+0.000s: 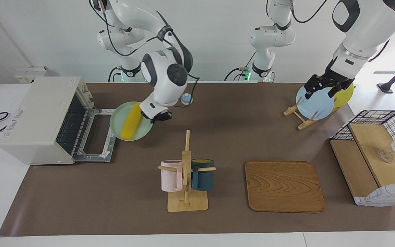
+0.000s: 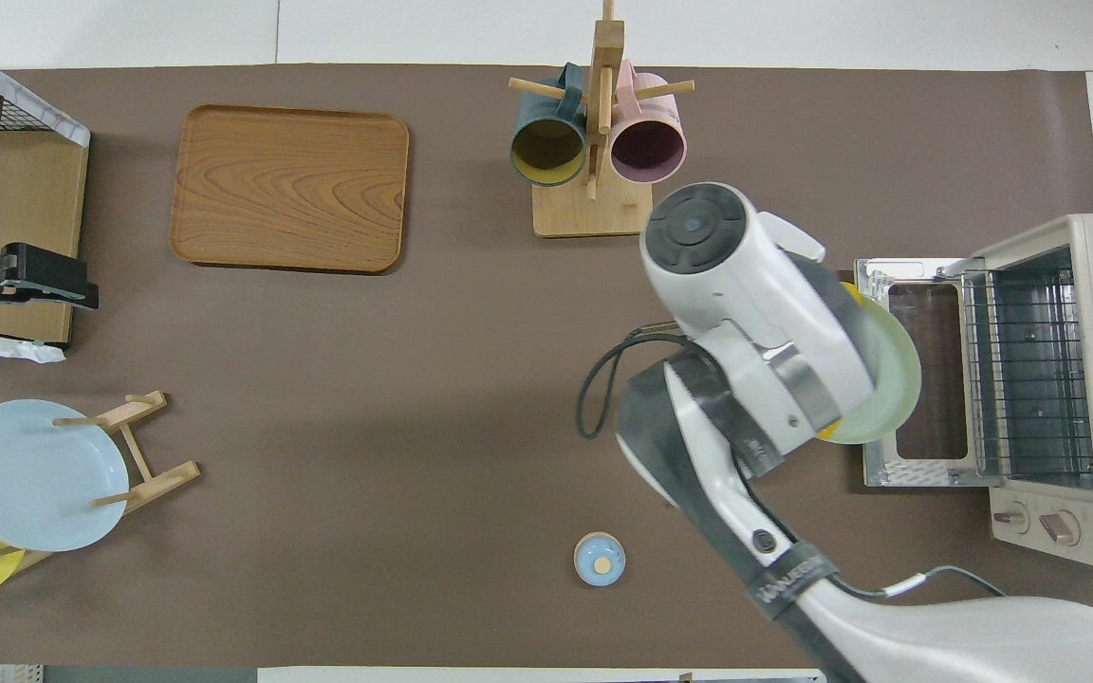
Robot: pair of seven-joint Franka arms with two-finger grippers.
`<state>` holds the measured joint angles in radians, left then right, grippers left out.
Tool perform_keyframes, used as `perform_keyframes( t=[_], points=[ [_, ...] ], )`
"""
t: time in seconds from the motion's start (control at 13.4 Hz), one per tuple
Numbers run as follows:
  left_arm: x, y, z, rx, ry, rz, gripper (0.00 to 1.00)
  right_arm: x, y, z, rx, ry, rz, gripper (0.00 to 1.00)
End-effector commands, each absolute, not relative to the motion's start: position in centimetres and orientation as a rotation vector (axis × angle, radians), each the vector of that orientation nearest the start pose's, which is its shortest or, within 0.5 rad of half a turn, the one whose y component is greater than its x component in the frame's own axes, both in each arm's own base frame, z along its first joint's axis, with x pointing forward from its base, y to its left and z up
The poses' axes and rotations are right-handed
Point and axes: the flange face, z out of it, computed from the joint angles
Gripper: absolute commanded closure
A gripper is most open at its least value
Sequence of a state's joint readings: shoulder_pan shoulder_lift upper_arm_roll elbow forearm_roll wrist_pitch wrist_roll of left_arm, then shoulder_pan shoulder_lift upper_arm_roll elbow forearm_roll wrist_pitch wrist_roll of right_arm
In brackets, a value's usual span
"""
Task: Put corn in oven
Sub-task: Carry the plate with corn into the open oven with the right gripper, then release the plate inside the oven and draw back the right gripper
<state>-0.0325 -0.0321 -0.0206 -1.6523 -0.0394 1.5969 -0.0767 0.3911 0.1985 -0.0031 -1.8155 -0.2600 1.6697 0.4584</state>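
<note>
I find the oven, a boxy cream-white metal unit, standing at the right arm's end of the table with its glass door dropped flat and the wire rack exposed. The corn, a smooth-ribbed yellow cob, lies on a pale green plate just in front of that open door, its long axis running across the door's width rather than pointing into the oven, as far as I can judge. The right gripper sits at the plate's edge, with the cob between it and the oven; I cannot tell how its fingers stand, nor whether it touches the plate. The right arm is plainly the nearer one. The left gripper waits near the wire basket with the wooden boards, fingers apparently spread.
</note>
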Motion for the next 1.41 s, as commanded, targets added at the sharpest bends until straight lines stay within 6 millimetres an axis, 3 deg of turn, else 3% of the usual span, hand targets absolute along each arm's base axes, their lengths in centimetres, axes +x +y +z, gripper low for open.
perform_keyframes(
  t=[0.0, 0.22, 0.45, 0.6, 0.74, 1.12, 1.34],
  points=[
    [55.0, -3.0, 60.5, -3.159, -0.028, 0.053, 0.0, 50.8, 12.2, 40.7, -3.468, -0.009, 0.403, 1.0],
    [55.1, -3.1, 60.6, -3.159, -0.025, 0.043, 0.0, 50.9, 6.5, 39.7, -3.467, 0.071, 0.429, 1.0],
    [55.1, -3.2, 59.8, -3.159, -0.024, 0.033, 0.0, 50.4, 2.6, 37.7, -3.443, 0.022, 0.373, 1.0],
    [55.2, -3.3, 59.6, -3.16, -0.021, 0.029, 0.0, 50.6, -0.7, 37.6, -3.445, -0.013, 0.357, 1.0],
    [55.6, -3.2, 59.8, -3.161, -0.019, 0.002, 0.0, 50.6, -1.8, 37.5, -3.438, -0.031, 0.361, 1.0],
    [55.9, -3.2, 60.3, -3.159, -0.016, 0.028, 0.0, 50.7, -2.2, 37.7, -3.461, -0.159, 0.374, 1.0],
    [55.9, -3.1, 60.2, -3.159, -0.016, 0.023, 0.0, 51.1, -4.7, 37.5, -3.438, -0.248, 0.355, 1.0]
  ],
)
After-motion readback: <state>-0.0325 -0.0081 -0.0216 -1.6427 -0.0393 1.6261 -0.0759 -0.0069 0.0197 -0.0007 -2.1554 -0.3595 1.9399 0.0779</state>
